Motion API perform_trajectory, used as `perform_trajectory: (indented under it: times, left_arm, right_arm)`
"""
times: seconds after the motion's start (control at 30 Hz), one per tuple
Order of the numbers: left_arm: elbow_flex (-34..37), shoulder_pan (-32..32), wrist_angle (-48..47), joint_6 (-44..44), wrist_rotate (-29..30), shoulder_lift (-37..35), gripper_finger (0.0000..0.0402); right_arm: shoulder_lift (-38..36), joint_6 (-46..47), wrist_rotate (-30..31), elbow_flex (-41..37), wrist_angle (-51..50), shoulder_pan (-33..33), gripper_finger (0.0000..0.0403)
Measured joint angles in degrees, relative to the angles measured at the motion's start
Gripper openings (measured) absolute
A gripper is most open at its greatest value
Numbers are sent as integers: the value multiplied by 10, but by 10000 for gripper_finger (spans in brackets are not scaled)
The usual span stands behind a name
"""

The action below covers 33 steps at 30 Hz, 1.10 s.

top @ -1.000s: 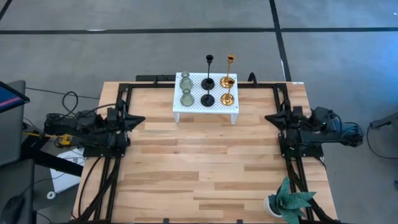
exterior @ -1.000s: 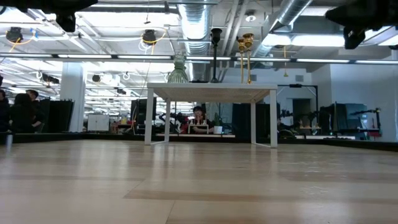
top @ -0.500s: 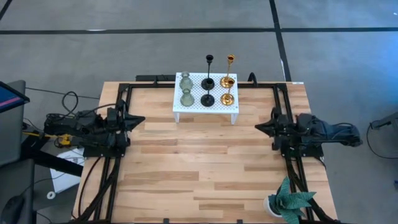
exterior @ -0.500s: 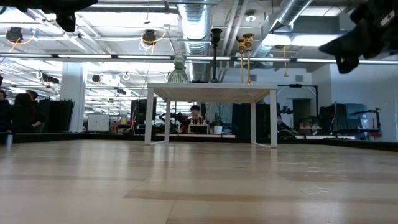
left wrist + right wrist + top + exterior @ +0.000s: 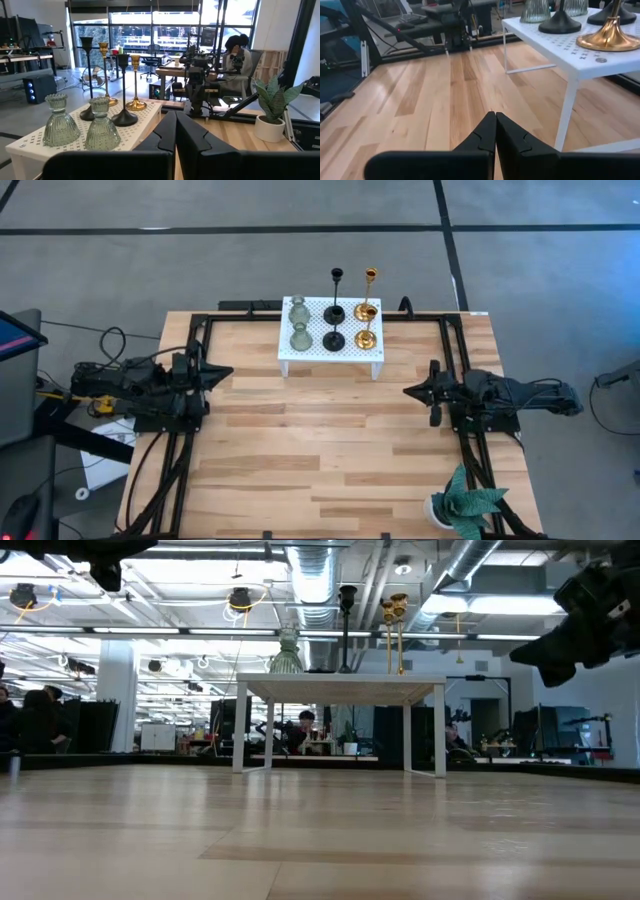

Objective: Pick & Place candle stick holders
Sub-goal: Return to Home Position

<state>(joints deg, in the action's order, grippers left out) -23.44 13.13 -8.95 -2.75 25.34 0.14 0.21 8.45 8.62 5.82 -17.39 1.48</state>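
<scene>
Right gripper (image 5: pixel 408 391) hangs over the light wooden table (image 5: pixel 300 460), near the front right corner of the small white shelf with little holes (image 5: pixel 290 352) but apart from it; its two dark fingers are pressed together with nothing between them. Left gripper (image 5: pixel 228 371) waits at the left side, fingers together and empty too. All six holders stand on the shelf in pairs: pale green glass holders with round bellies (image 5: pixel 299 337) on the left; black holders with slim stems (image 5: pixel 334 340) in the middle; shiny gold holders with slim stems (image 5: pixel 365 338) on the right; the work looks only just begun. What seems next is for the right arm to wait at the ready while the left arm comes out too; it would do well to stay on its own side, away from the shelf leg; a swing toward the shelf could tip the tall gold ones. The green leafy plant in a white pot (image 5: pixel 465 505) sits near that arm's base; the arm should keep off it.
</scene>
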Motion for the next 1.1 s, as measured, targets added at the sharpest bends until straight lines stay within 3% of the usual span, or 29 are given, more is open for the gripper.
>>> perform_trajectory:
  times: [0.4, 0.57, 0.77, 0.9, 1.1]
  left_arm:
    - [0, 0, 0, 0, 3, 0, 3]
    - [21, 0, 5, 0, 31, 0, 3]
    - [77, 0, 31, 31, -25, 0, 3]
    - [124, 0, 96, 43, -71, 0, 3]
    - [200, 0, 185, 47, -83, 0, 3]
  right_arm:
    - [2, -37, 33, 0, -3, -5, 0]
    - [2, -38, 33, 0, -3, -5, 0]
    - [2, -39, 33, 0, -3, -5, 0]
    - [2, -39, 33, 0, -3, -5, 0]
    - [2, -39, 33, 0, -2, -5, 0]
